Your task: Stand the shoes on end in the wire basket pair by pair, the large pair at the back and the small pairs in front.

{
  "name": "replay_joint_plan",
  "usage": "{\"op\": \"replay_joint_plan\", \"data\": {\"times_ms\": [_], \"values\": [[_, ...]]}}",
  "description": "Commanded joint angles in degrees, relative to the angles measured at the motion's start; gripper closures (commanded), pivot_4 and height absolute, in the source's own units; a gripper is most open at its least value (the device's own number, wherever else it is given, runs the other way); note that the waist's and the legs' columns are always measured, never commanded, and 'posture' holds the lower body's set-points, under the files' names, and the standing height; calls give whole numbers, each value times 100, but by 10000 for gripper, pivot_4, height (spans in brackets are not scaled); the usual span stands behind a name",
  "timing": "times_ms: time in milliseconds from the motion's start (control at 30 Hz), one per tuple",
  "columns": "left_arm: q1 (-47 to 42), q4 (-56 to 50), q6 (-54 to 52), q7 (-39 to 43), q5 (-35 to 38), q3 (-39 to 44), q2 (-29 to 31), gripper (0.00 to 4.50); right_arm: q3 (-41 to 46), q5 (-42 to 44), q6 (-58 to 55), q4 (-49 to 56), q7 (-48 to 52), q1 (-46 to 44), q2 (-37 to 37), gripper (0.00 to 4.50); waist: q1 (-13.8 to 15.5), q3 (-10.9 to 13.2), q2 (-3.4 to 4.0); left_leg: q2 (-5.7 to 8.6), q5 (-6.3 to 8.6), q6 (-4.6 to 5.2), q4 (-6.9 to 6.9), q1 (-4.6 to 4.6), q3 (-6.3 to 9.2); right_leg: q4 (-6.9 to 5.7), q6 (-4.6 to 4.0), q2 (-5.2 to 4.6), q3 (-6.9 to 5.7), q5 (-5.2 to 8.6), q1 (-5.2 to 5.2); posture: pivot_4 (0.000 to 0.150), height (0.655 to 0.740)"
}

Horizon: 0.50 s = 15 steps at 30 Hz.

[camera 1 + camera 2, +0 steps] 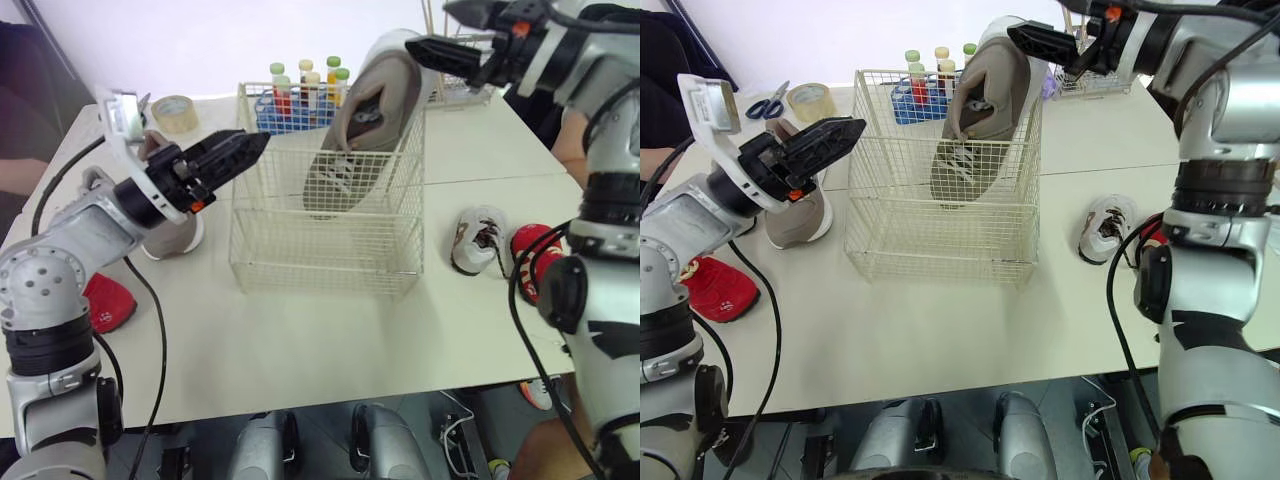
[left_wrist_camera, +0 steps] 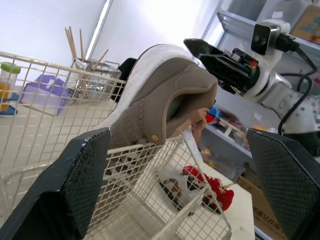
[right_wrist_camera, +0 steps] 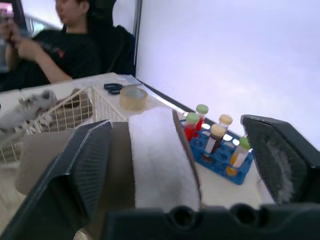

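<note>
on a white table (image 1: 300,330) a large shoe (image 1: 375,110) stands toe-down in the wire basket (image 1: 320,250); the right gripper (image 1: 418,50), fingers spread around its heel, should close gently; left gripper (image 1: 250,150) likewise unclenched.

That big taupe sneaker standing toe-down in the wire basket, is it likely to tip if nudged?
Probably tippy: the large taupe sneaker stands toe-down, leaning on the rim of the white wire basket, heel above it. Its padded collar looks soft, so it may give under the open right pincer. The thick foam-like sole suggests it's light.
</note>
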State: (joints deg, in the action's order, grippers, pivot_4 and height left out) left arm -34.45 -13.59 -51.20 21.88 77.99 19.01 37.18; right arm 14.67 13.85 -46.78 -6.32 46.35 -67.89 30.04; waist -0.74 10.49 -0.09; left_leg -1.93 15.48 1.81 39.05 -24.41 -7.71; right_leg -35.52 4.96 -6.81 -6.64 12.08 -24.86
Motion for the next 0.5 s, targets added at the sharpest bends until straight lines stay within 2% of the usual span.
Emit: {"op": "replay_joint_plan", "data": {"times_ms": [33,100,200,500], "values": [[-106,-19,6,73,12,127,105,0,598,412,-914,2205,-1434,547,-735,459,0,1,1,0,-1,-1,-2,-3,0,-4,0,0,1,0,-4,1500,7400],[-185,120,-17,182,-29,65,109,0,815,775,-1632,3203,-1906,798,-1185,459,2,2,3,0,-3,-3,-3,-7,-2,-7,0,1,1,0,-12,1500,7400],[-403,404,-30,389,-173,-83,66,0,835,1082,-2273,4028,-2263,1007,-1363,459,23,0,1,4,-3,-3,1,-9,-2,-14,1,2,2,0,-14,1500,7400],[-1059,1032,-82,1012,-750,-519,-255,0,40,804,-2761,4608,-3281,1573,-1232,459,-9,-6,-9,10,-2,1,2,-6,-2,-14,0,6,2,1,-10,1500,7400]]}}
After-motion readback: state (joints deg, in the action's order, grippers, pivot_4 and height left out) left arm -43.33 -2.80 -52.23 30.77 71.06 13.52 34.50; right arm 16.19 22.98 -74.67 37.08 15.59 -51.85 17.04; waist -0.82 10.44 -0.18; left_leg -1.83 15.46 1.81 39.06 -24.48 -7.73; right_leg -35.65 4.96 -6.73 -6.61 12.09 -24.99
